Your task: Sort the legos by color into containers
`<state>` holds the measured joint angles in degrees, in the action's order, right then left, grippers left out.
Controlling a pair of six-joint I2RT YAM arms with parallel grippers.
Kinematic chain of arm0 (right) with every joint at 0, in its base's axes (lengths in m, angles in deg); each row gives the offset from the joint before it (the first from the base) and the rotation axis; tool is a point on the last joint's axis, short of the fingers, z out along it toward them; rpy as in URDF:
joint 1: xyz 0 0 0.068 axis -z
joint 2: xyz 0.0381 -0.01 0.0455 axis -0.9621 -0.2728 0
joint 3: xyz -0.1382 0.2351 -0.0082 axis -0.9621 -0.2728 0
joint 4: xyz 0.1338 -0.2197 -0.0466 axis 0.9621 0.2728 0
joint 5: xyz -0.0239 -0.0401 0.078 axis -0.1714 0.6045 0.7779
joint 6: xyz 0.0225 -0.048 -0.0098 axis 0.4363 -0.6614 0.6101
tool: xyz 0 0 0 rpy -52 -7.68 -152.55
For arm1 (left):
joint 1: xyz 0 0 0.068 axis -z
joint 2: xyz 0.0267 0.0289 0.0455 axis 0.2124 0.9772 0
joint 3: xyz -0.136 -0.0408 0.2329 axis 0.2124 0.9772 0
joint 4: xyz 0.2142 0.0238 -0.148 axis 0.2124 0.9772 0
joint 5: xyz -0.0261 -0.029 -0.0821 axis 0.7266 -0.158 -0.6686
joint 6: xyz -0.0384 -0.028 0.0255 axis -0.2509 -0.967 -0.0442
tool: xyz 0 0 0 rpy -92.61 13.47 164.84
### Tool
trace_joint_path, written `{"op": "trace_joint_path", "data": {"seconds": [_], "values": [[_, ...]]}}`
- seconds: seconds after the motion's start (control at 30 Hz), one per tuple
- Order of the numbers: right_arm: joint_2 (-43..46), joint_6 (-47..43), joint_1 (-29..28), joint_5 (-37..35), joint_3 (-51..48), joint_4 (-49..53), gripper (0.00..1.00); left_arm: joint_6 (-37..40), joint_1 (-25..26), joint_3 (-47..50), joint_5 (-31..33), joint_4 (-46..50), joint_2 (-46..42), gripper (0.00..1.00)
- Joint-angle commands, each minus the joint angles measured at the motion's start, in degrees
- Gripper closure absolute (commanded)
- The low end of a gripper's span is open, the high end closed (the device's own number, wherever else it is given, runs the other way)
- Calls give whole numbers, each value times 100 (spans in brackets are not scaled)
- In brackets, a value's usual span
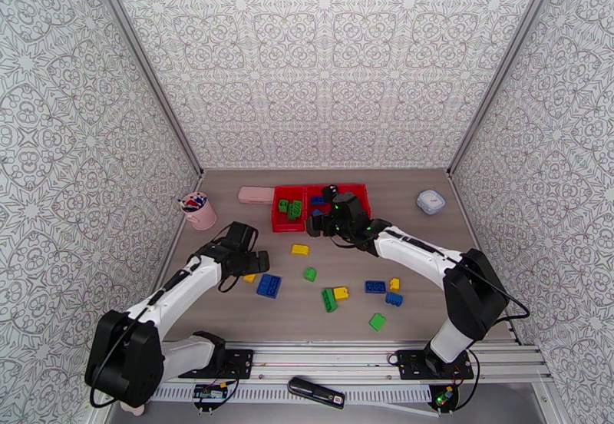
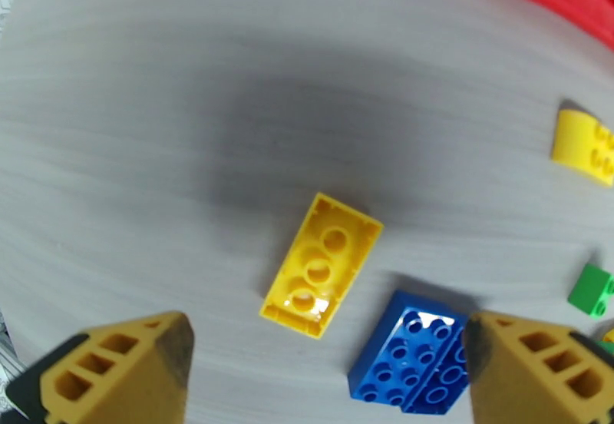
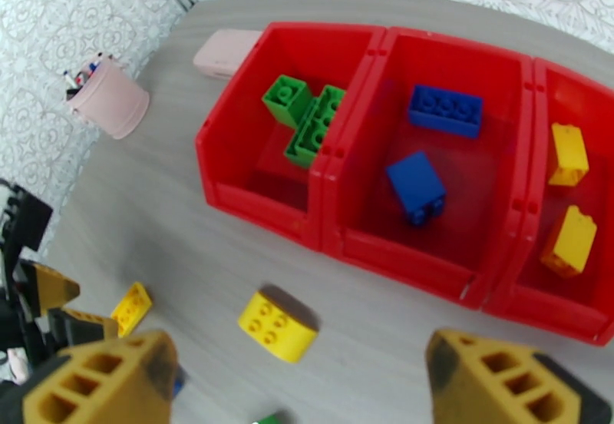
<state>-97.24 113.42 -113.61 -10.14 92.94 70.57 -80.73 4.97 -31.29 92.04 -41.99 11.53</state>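
1. The left gripper (image 2: 326, 352) is wide open with nothing in it, hanging low over the table (image 2: 153, 110).
2. Its obvious target is the yellow brick (image 2: 321, 264), lying studs-down so you see the hollow underside. It sits just ahead of the gripper, pretty much centred between the two fingers.
3. The bit that matters: the brick's long axis runs away from the gripper, leaning a little right. Closing would pinch the long sides, which is the good way, but I'd add a small wrist twist to square up first.
4. Watch the blue brick (image 2: 410, 356), just beside it on the right finger's side. I can tell from the wrist view that the two don't touch.
5. The right gripper (image 3: 303, 375) is also open and empty, up near the front of the containers (image 3: 384, 253), with a rounded yellow brick (image 3: 278, 326) just ahead of it.
6. Green is in the left bin, blue in the middle and yellow in the right-end bin (image 3: 537, 306), so it's a long carry for the left arm.
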Motion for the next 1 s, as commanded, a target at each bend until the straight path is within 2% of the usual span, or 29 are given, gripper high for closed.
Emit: {"op": "trace_joint_path", "data": {"seconds": [0.0,0.13,0.3,0.6,0.97], "values": [[159,149,-35,-18,-108,-86,11,216,-45,-183,-218,-97,170,7],[151,129,-38,-32,-94,-39,11,227,-80,-174,-30,-197,381,14],[140,185,-37,-23,-126,-21,11,229,-225,-212,-114,-293,635,24],[142,242,-37,-34,-207,-31,10,203,-256,-339,-350,-344,1207,30],[155,278,-37,-85,-253,-21,10,115,-238,-472,-247,-173,1617,53]]}}
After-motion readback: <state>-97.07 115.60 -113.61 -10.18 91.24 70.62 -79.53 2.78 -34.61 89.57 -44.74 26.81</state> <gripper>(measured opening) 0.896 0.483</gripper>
